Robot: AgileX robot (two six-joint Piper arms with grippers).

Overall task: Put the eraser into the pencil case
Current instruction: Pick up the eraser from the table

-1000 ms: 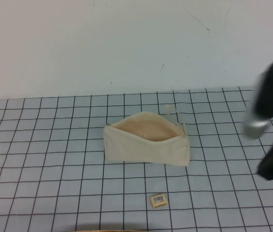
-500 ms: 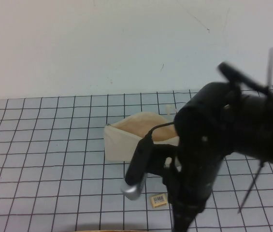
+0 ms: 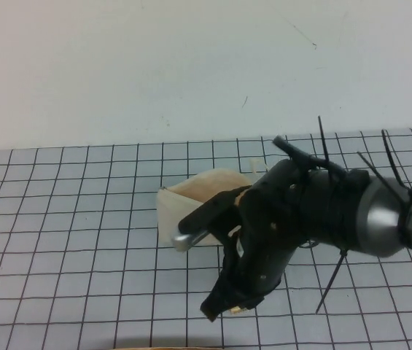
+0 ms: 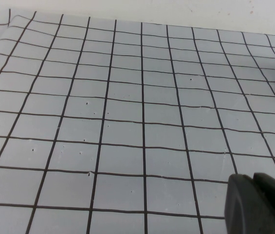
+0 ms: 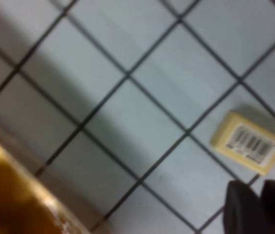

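We are closing in on one eraser (image 5: 247,142) — our right gripper (image 5: 256,204), fingers nearly together and empty, hovering just beside it, short of the one pencil case (image 3: 173,213); next we must spread and straddle it — left gripper (image 4: 260,204) parked apart, its fingers unreadable

A lab-like test bench: bare white wall (image 3: 154,65) behind a grid-marked tabletop (image 3: 67,240).
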